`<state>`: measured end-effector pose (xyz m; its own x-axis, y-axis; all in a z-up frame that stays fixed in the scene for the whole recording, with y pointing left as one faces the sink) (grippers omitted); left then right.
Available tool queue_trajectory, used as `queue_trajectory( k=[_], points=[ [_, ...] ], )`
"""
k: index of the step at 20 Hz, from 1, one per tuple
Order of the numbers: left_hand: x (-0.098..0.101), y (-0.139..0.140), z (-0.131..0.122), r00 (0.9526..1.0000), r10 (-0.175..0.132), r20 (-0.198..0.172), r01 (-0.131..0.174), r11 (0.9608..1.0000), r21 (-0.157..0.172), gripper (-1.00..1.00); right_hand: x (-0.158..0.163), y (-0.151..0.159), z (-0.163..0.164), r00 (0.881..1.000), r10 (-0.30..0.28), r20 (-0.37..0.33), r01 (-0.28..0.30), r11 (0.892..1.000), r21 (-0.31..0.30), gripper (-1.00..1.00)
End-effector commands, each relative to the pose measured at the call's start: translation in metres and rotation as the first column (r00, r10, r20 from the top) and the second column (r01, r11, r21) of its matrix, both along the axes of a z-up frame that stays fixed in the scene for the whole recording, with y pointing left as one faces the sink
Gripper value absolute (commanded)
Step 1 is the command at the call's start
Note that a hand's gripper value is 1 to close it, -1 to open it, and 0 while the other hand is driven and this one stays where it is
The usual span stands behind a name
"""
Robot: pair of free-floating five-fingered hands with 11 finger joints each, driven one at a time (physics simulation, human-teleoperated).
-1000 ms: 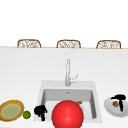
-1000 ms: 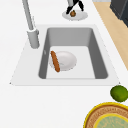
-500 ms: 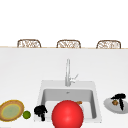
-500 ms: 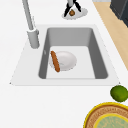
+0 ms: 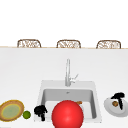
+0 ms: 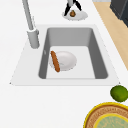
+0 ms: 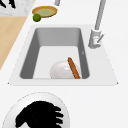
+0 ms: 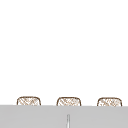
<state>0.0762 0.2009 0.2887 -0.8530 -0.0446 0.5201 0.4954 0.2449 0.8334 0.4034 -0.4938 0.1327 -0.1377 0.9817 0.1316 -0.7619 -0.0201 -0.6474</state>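
Note:
My right hand (image 5: 118,97) hovers over a white plate (image 5: 109,109) on the counter right of the sink. Its straight fingers point down around a small brown food item (image 5: 115,103) on that plate. The left side view shows this hand (image 6: 72,4) above the brown item (image 6: 72,13), and the right side view shows the hand (image 7: 37,116) spread over the plate (image 7: 45,96). My left hand (image 5: 40,110) hangs idle at the sink's front left corner, next to a lime (image 5: 26,114). It holds nothing.
The sink (image 6: 70,36) holds a white bowl (image 6: 66,60) with a brown sausage (image 6: 55,61) across it. A large red ball (image 5: 67,115) hides the basin's front. A yellow-rimmed woven plate (image 5: 11,111) lies far left. The faucet (image 5: 68,72) stands behind, with chairs (image 5: 68,43) beyond.
The right hand has shifted only slightly above the plate. The left hand and the objects stay where they were.

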Motion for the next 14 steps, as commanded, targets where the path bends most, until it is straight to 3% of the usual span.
queue_trajectory(
  k=[1, 6, 9, 14],
  points=[
    [0.0, 0.0, 0.0, 1.0, 0.0, 0.0, 0.0, 1.0, 0.0, 0.0, 0.0, 0.011, 0.008, 1.0, -0.012, -0.023, 0.011, 1.0, -0.029, -1.0],
    [0.0, 0.0, 0.0, 1.0, 0.0, 0.0, 0.0, 1.0, 0.0, 0.0, -0.01, 0.008, 0.004, 1.0, -0.002, 0.006, 0.002, 1.0, -0.002, -1.0],
    [0.0, 0.0, 0.0, 1.0, 0.0, 0.0, 0.0, 1.0, 0.0, 0.0, -0.02, 0.011, 0.005, 0.999, 0.0, 0.043, 0.001, 1.0, -0.007, -1.0],
    [0.0, 0.0, 0.0, 1.0, 0.0, 0.0, 0.0, 1.0, 0.0, 0.0, -0.021, 0.019, -0.009, 0.999, 0.001, 0.036, 0.001, 0.999, -0.044, -1.0]
  ],
)
